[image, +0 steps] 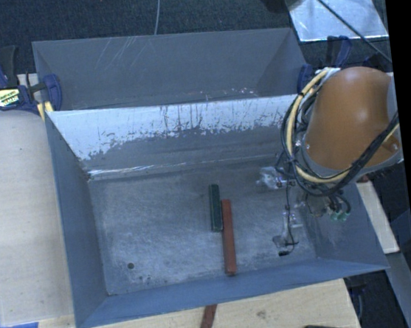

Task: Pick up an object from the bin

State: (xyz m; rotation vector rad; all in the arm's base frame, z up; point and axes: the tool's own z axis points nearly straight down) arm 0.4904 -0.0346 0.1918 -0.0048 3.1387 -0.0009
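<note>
We see the task at its start: nothing is lifted yet and the whole pick is left to do. The bin (74, 213) holds 2 loose things, both lying flat on its floor a little toward 5 o'clock from the middle. One is a short dark bar (215, 209), blackish green. The other is a longer red-brown stick (229, 238). Both run from 12 to 6 o'clock, the bar touching or just beside the stick's upper end on its 9 o'clock side, and the stick's lower end reaching close to the 6 o'clock wall.

The gripper (278, 216) is at the 3 o'clock end of the floor, hanging below the arm's orange cover (349, 120) and its loop of cables (295, 134). As far as we can make out, its fingers (269, 181) stand apart, one toward 12 and one toward 6 o'clock, with nothing between them. We cannot tell how high above the floor they are.

The gripper is near the 2 things but apart from them, with bare floor between. We judge that what remains is everything that counts: a shift toward 9 o'clock to stand over the bar or the stick, a descent, a closing and a lift. Since the 2 lie so close together, a grasp on one may well nudge or catch the other.
</note>
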